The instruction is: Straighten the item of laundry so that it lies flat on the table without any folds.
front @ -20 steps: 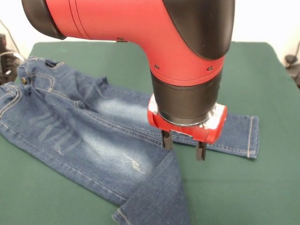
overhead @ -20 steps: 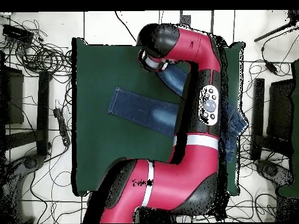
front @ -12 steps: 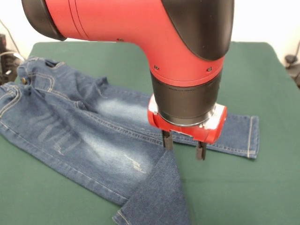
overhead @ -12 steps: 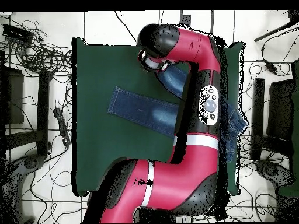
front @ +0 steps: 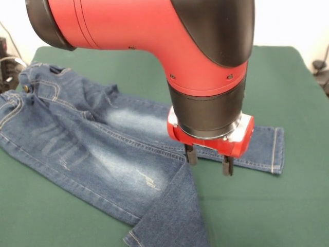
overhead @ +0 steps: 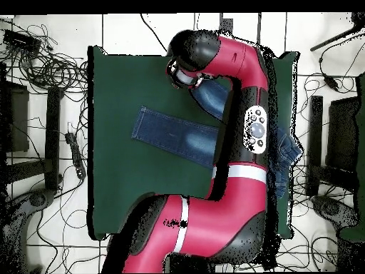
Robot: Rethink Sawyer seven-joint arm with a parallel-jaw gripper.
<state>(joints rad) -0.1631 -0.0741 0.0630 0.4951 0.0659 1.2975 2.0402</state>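
Note:
The item of laundry is a small pair of blue jeans on the green table. Its waistband lies at the left in the front view. One leg runs right to a hemmed cuff. The other leg runs toward the bottom edge and is folded over on itself, showing darker denim. My gripper is open with nothing between its fingers, low over the gap between the two legs, by the long leg's near edge. In the overhead view the arm covers the gripper and much of the jeans.
Cables and black equipment lie on the floor around the table. A black stand shows past the table's right edge in the front view. Bare green cloth lies right of and below the cuff.
My gripper has shifted a little to the right in the front view. The jeans have not moved.

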